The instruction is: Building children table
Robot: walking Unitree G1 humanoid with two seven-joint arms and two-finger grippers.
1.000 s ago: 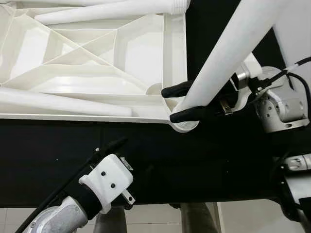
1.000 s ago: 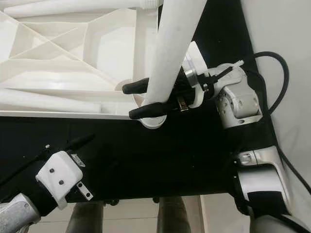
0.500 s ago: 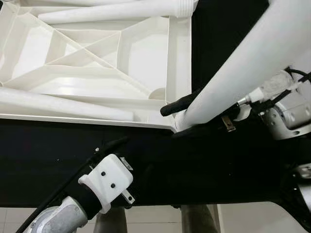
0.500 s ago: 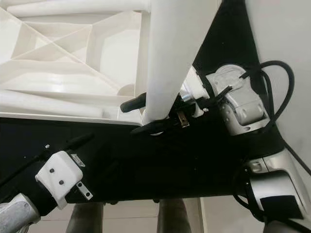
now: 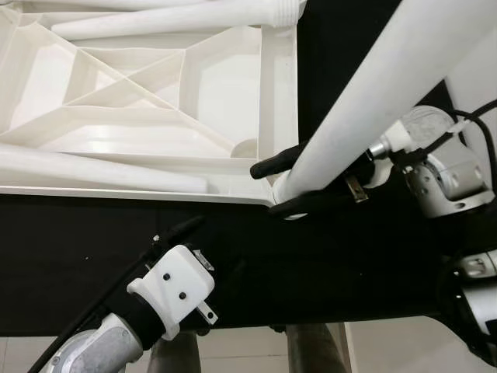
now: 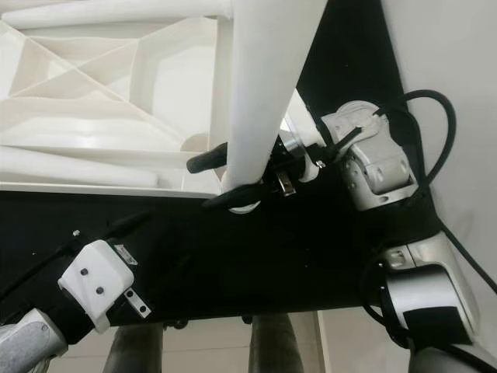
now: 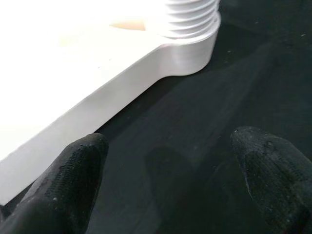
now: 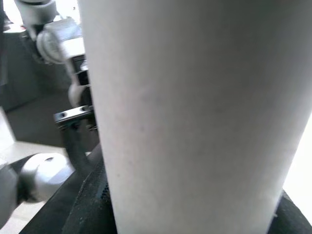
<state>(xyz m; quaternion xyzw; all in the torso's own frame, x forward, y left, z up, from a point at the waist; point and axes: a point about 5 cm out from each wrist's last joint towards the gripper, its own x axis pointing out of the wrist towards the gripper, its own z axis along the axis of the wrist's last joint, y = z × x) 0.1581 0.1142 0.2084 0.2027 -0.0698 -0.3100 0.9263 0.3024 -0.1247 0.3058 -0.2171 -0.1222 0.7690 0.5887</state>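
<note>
The white children's table top point(image 5: 276, 93) lies upside down on a black surface, ribs facing up. My right gripper point(image 5: 273, 188) is shut on a thick white table leg point(image 5: 373, 101). That leg stands tilted, its lower end at the top's near right corner. In the left wrist view the leg's threaded end point(image 7: 192, 17) sits in the rounded corner socket point(image 7: 187, 51). Lower left of that corner, my left gripper point(image 7: 175, 165) hovers open over the black surface, with nothing between its fingers point(image 7: 80, 168).
Two more white legs lie inside the upturned top, one along the near rim point(image 5: 101, 165) and one at the far rim point(image 5: 178, 19). The black surface point(image 5: 326, 264) ends at a near edge with pale floor tiles point(image 5: 233, 350) below. A white wall point(image 6: 450, 78) stands right.
My right wrist has turned while holding the leg at the corner, and the leg's lean has shifted slightly. The head view swayed a little. The left gripper has stayed where it was.
</note>
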